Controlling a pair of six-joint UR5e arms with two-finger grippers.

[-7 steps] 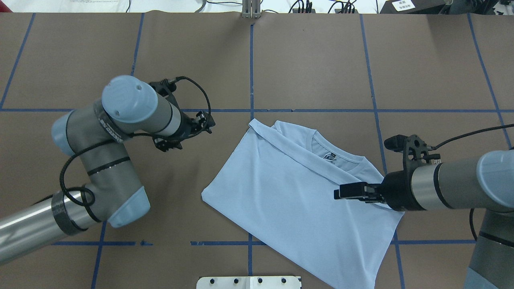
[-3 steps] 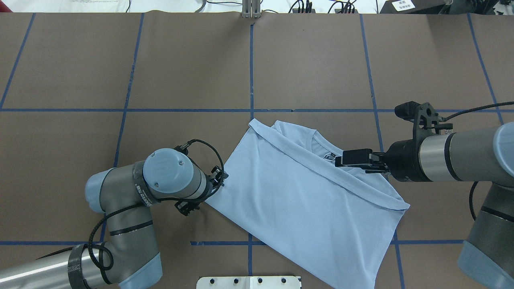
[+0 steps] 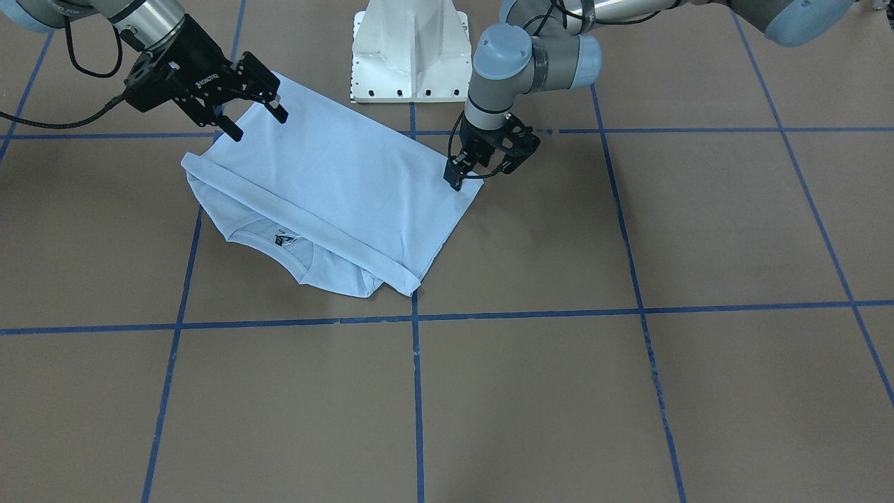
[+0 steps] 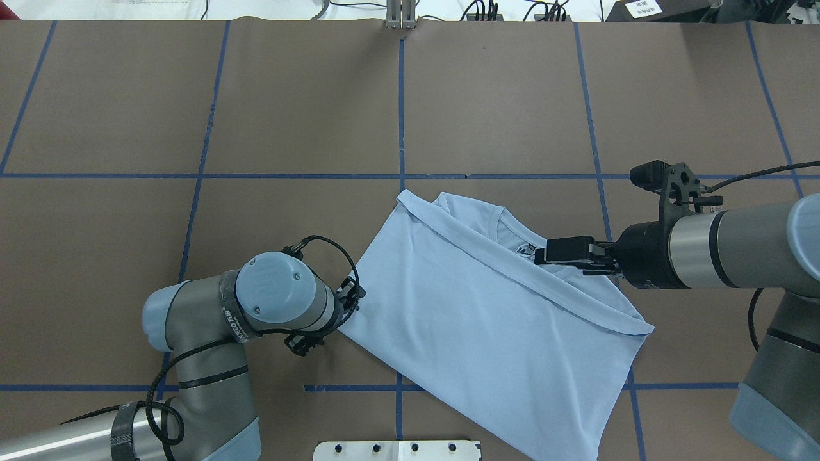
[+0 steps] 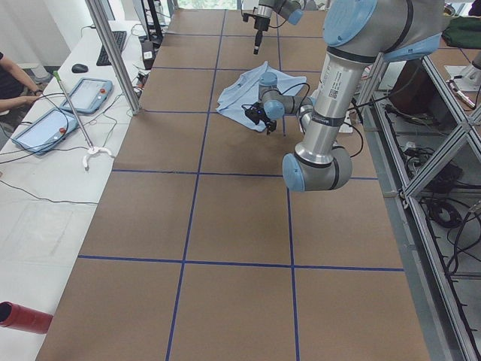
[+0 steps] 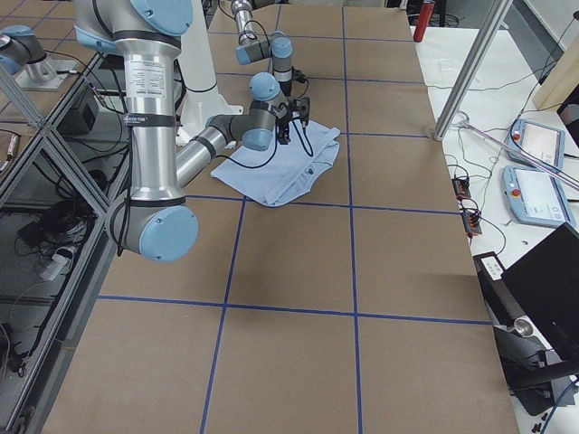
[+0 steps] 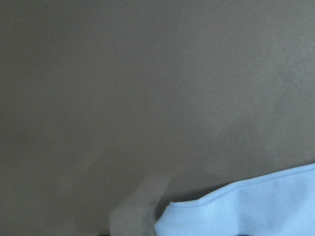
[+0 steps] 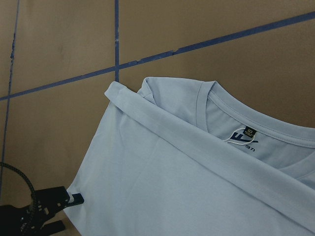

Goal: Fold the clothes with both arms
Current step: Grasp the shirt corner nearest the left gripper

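Observation:
The light blue T-shirt (image 4: 487,320) lies folded and slanted on the brown table, its collar and neck label (image 8: 242,139) facing up. The palm print is hidden. My left gripper (image 3: 469,178) is down at the shirt's left corner, jaws apart, with the corner at its fingertips. The right wrist view shows it (image 8: 66,212) open beside that corner. My right gripper (image 3: 258,126) is open and hovers over the shirt's right edge near the collar, holding nothing. The left wrist view shows only the shirt's corner (image 7: 256,206) on the table.
The white pedestal base (image 3: 411,49) stands at the table's near edge behind the shirt. Blue tape lines (image 4: 400,102) grid the brown table. Tablets (image 5: 45,124) and a metal post (image 5: 113,53) stand on the operators' side.
My left arm swung in from the far left and came down at the shirt's left corner. My right gripper moved from mid-shirt toward the collar, then held still.

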